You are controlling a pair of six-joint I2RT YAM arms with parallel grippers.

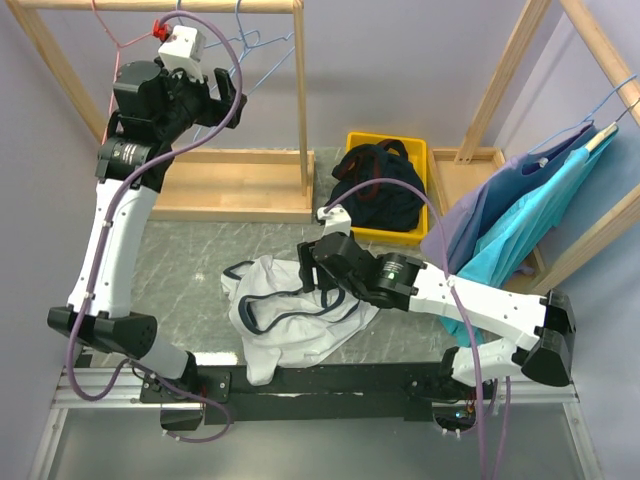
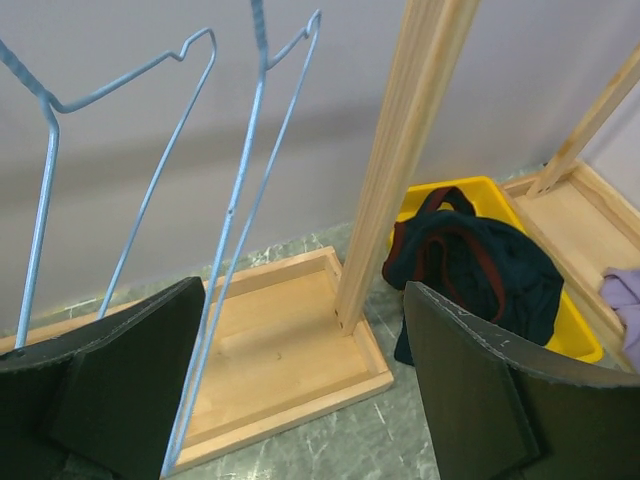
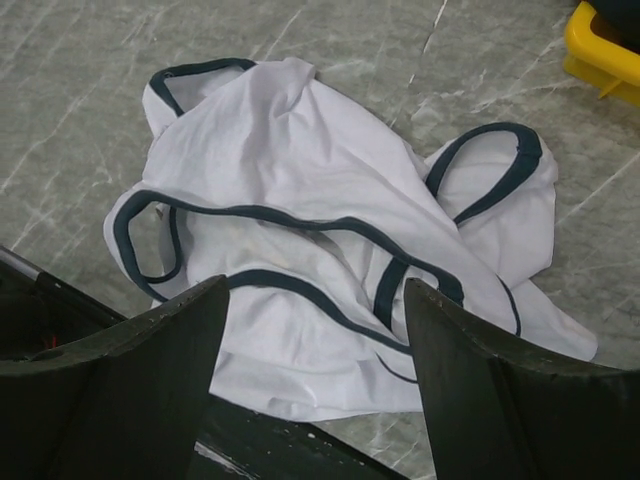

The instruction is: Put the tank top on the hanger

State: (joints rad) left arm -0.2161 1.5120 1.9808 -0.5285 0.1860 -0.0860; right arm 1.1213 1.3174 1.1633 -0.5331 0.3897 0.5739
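Tank top (image 1: pixel 290 315) is lying crumpled on the grey marbled counter (image 1: pixel 190 255), near the front edge, navy trim loops showing, print not visible. In the right wrist view the tank top (image 3: pixel 330 250) is filling the middle of the frame, bunched in folds, one edge hanging over the dark base rail.

Right gripper (image 1: pixel 312 262) is hovering just above the garment's right side; jaws are standing apart with nothing between them, and the right gripper (image 3: pixel 315 340) is framing cloth without touching it as far as can be told.

Left gripper (image 1: pixel 228 95) is reaching up to the wooden rack (image 1: pixel 250 190) at far left, released, jaws spread wide. In the left wrist view the left gripper (image 2: pixel 305 380) is straddling a wire of the hanger (image 2: pixel 235 215); the wire is running between the jaws but is not being pinched. A second blue hanger (image 2: pixel 120 170) is hanging just beside it, and a pink hanger (image 1: pixel 115 40) further left.

Yellow bin (image 1: pixel 360 140) is holding a dark navy garment (image 1: pixel 375 185). Teal shirt (image 1: pixel 540 215) and purple shirt (image 1: pixel 475 220) are hanging on the right rack.
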